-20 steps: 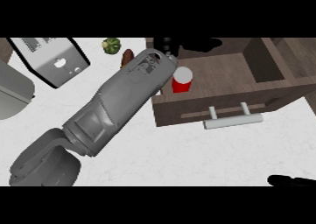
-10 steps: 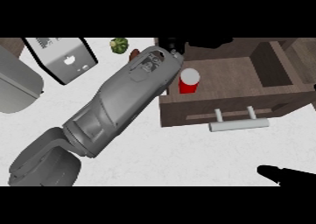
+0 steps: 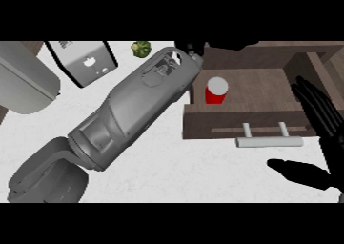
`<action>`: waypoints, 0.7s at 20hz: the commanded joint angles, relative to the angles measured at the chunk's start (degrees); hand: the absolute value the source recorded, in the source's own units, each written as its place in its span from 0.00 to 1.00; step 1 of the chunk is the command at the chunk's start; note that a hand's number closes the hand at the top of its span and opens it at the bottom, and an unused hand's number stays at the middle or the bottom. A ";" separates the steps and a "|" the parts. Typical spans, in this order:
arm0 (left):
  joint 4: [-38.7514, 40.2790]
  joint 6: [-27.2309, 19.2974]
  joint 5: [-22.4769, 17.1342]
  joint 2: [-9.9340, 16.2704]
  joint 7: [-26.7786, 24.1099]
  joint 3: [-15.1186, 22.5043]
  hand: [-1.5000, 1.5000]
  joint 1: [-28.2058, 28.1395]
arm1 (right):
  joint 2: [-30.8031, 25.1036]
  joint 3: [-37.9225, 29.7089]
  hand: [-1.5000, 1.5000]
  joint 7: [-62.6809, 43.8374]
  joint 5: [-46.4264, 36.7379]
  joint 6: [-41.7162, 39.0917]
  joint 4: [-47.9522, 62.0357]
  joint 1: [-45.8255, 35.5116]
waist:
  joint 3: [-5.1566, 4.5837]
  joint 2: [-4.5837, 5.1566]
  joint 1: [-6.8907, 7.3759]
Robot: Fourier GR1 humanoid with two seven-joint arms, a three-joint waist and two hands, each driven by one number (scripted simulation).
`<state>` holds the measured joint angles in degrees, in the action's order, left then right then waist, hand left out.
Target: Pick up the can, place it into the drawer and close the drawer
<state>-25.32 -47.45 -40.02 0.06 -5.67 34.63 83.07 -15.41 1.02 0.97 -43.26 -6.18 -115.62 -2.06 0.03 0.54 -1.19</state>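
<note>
The can (image 3: 217,90) stands upright in the open drawer (image 3: 237,125). My right hand (image 3: 322,143), fingers straight and apart, waits at four o'clock; I should push the handle (image 3: 268,141) squarely. I cannot tell how my left hand (image 3: 195,46) stands.

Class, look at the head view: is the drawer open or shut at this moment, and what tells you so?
Open. The drawer is pulled out from the cabinet, its inside shows from above, and the red can stands upright in it behind the front panel with the handle.
</note>
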 commanded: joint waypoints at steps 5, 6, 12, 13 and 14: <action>-0.24 1.50 1.60 2.55 2.56 -2.17 0.00 1.13 | 1.32 4.71 0.00 0.46 -14.97 8.00 16.58 -5.68 | 0.02 -0.16 1.21; -3.76 -1.65 2.99 1.46 5.36 -0.16 0.00 0.02 | 2.90 6.06 0.00 0.71 -16.58 10.41 17.97 -4.70 | 0.01 -0.66 2.02; -10.62 1.46 5.10 9.16 9.87 0.04 0.00 -3.27 | 5.58 1.94 0.00 4.43 -15.86 18.83 32.85 -10.54 | 0.02 -0.77 2.84; -12.87 0.98 5.44 10.30 13.06 0.63 0.00 -2.46 | 6.71 3.28 0.00 2.22 -17.92 18.35 33.24 -12.06 | 0.00 -0.96 3.17; -14.90 -0.02 6.10 9.07 10.07 1.01 0.00 -6.86 | 7.18 2.42 0.00 3.69 -18.12 21.21 37.48 -12.65 | 0.00 -0.80 3.27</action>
<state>-34.94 -46.73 -35.58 7.36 2.49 34.58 79.66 -10.26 3.91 3.46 -59.85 10.66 -87.47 -11.78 -0.24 -0.41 1.33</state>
